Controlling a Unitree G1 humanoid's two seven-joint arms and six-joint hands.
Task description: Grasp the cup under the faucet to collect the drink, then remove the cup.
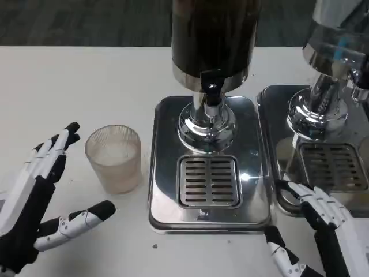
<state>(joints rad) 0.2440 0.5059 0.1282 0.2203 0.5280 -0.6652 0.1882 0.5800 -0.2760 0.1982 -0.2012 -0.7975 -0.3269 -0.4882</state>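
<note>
A ribbed, translucent cup point(114, 157) stands upright on the white table, left of the dispenser's steel base point(209, 173). The black faucet point(211, 92) hangs under the dark drink tank point(213, 34), above the drip grate point(208, 180); nothing stands on the grate. My left hand point(40, 196) lies open just left of the cup, fingers spread, thumb reaching below the cup, with a small gap to it. Open too, my right hand point(320, 225) sits at the lower right, its fingers near the base's right edge, holding nothing.
A second dispenser point(328, 109) with its own steel base and grate point(331, 167) stands at the right, close to my right hand. Bare white table point(69, 86) spreads to the left and behind the cup.
</note>
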